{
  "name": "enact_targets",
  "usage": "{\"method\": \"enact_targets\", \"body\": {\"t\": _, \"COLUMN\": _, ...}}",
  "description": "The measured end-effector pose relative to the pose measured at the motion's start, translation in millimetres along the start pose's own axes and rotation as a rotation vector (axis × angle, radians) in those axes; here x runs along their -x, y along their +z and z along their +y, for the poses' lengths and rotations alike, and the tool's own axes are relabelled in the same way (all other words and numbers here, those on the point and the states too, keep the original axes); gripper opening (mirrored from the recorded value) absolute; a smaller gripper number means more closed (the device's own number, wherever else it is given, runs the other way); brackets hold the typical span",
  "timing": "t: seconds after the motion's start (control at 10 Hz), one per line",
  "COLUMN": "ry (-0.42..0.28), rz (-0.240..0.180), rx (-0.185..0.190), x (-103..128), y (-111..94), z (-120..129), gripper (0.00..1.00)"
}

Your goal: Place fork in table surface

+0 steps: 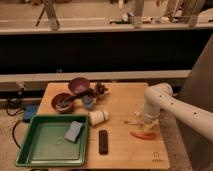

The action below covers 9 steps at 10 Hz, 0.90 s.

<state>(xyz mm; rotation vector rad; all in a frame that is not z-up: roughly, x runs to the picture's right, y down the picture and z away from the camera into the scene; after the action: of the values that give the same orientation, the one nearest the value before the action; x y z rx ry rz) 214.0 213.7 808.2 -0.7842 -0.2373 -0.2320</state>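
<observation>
Gripper (145,121) sits low over the right side of the table surface (122,102). Fork (131,122) pokes out left of it, prob on the wood; can't tell if it's gripped or let go. Risk imo: pulling away drags the fork into the orange thing (142,134) just beside. Count: 1 fork, 2 bowls (79,85), 1 white cup (98,116), 1 green tray (30,150) w/ 1 sponge (74,131).

Dim, warm yellowish light from overhead: the table (120,100) is evenly lit, the panel (100,52) behind it is almost black. Soft, short shadows lie beside the tray (52,118). The gripper (144,125) is low over the table's right side, and the pale arm (170,102) above it catches mild glare.
</observation>
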Motion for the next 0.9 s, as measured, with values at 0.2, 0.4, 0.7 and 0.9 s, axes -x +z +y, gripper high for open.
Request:
{"method": "enact_targets", "body": {"t": 0.2, "ry": 0.014, "rz": -0.014, "rx": -0.004, "x": -1.0, "y": 4.2, "z": -2.6, "gripper": 0.5}}
{"method": "enact_targets", "body": {"t": 0.4, "ry": 0.021, "rz": -0.029, "rx": -0.013, "x": -3.1, "y": 7.5, "z": -4.9, "gripper": 0.5}}
{"method": "enact_targets", "body": {"t": 0.7, "ry": 0.017, "rz": -0.05, "rx": -0.027, "x": -7.0, "y": 10.5, "z": -6.8, "gripper": 0.5}}
{"method": "enact_targets", "body": {"t": 0.9, "ry": 0.013, "rz": -0.055, "rx": -0.033, "x": -8.3, "y": 12.5, "z": -9.1, "gripper": 0.5}}
